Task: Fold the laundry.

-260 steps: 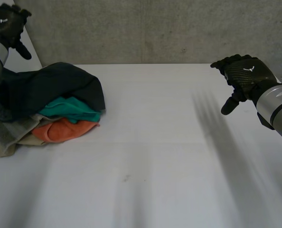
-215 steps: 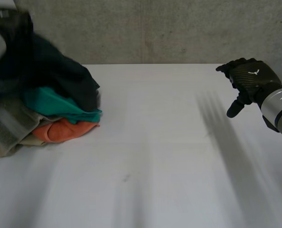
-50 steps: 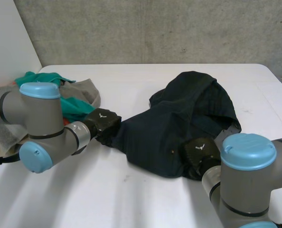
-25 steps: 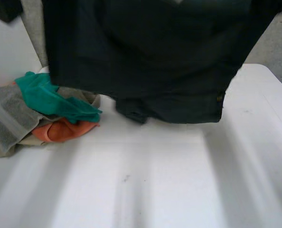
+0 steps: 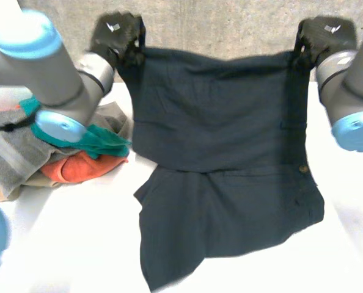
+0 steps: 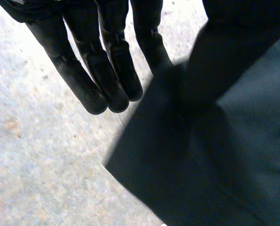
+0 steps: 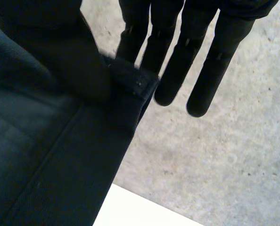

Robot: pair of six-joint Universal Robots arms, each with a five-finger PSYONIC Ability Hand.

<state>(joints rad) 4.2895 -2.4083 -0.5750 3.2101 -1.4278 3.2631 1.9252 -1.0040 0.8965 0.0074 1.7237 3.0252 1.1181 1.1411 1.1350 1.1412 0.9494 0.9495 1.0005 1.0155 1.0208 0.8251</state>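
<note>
Garment (image 5: 221, 152) stretched between raised hands.
Left hand (image 5: 115, 36) and right hand (image 5: 325, 38) each pinch a top corner, cloth hanging below.

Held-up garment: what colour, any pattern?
The garment is dark navy, almost black, and looks plain. The head view shows it best.

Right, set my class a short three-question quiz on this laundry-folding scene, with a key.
1. Where do the left hand and right hand pinch the dark garment? A. top corners B. bottom hem C. middle
2. True or false: the garment's lower part rests on the table.
3. Fill in: the teal cloth lies on the ___ cloth.
Key: 1 A; 2 true; 3 orange cloth.
</note>
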